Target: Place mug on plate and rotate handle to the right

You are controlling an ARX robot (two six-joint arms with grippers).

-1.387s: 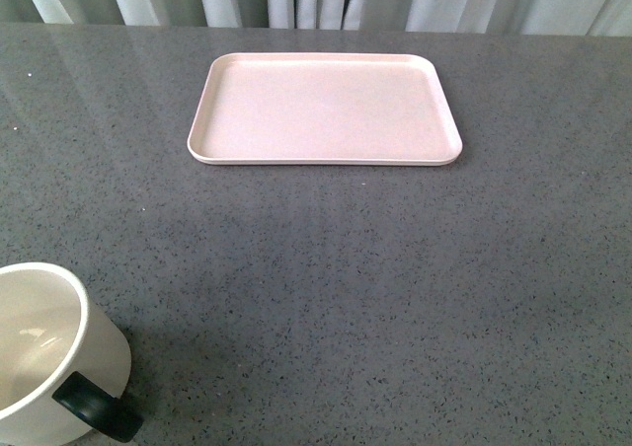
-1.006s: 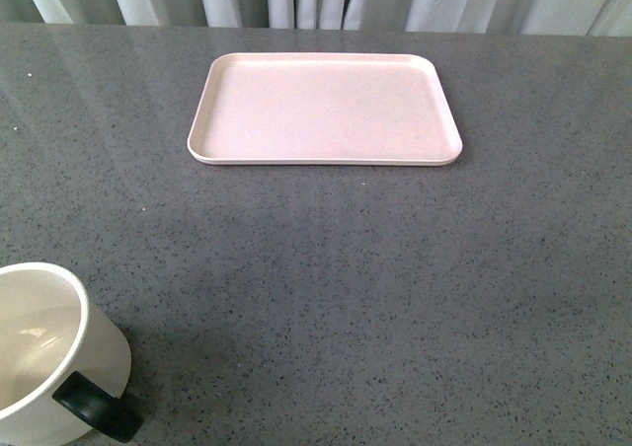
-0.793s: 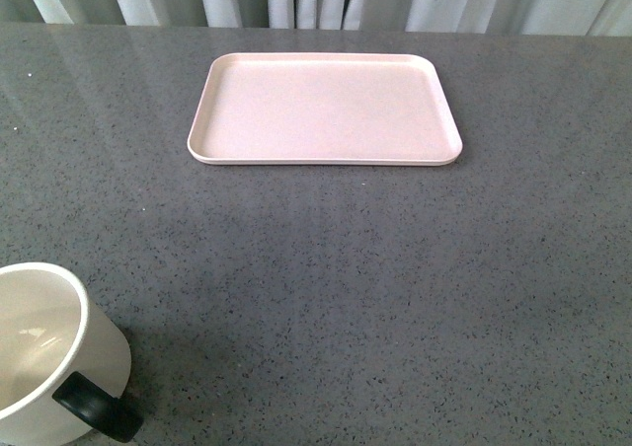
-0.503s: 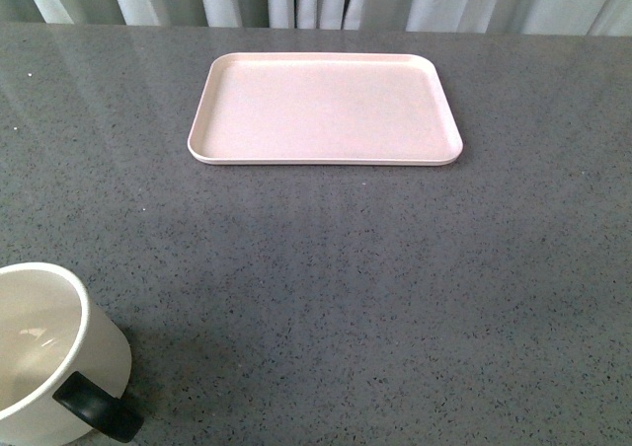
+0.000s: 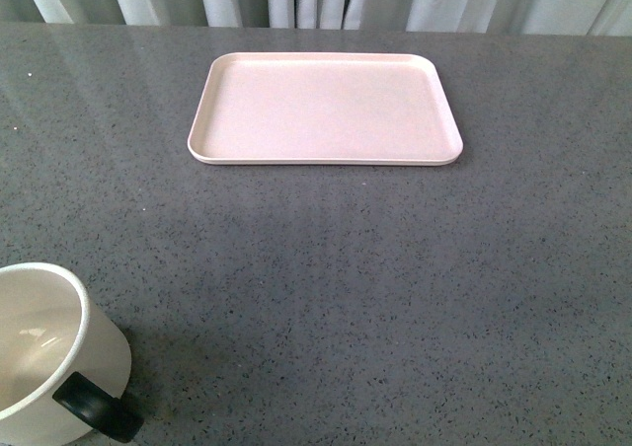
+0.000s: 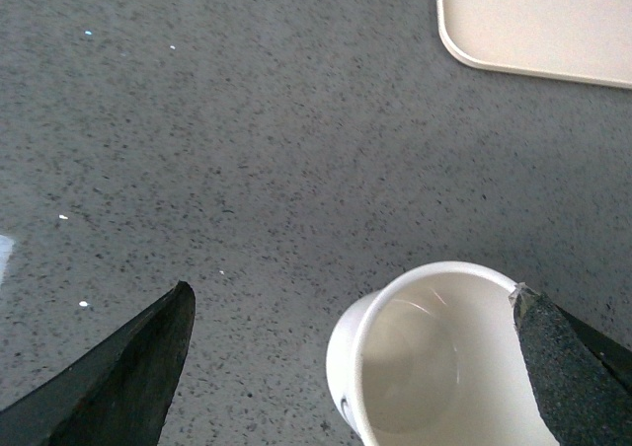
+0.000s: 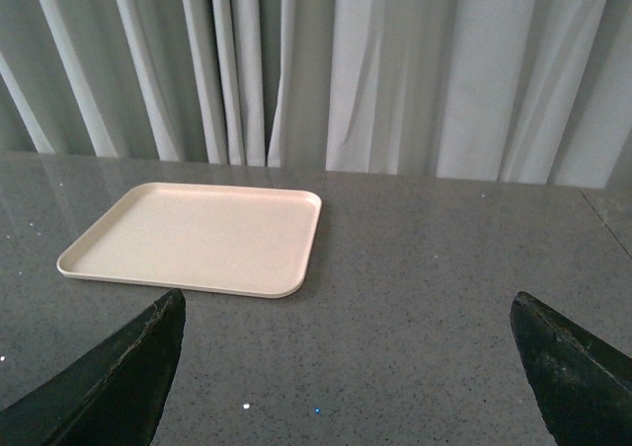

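Observation:
The cream-white mug [image 5: 44,357] stands upright at the near left corner of the grey table, its black loop handle [image 5: 97,410] toward the front right. The pale pink plate [image 5: 324,109] lies empty at the far middle. Neither arm shows in the front view. In the left wrist view my left gripper [image 6: 351,313] is open above the mug [image 6: 439,362], its fingers [image 6: 128,367] wide to either side of the mug's rim. A corner of the plate [image 6: 533,17] shows beyond. My right gripper [image 7: 346,313] is open and empty over bare table, with the plate [image 7: 197,237] ahead of it.
The grey speckled table [image 5: 346,288] runs to the back edge, where pale curtains [image 7: 395,61] hang. A stretch of bare table lies between mug and plate.

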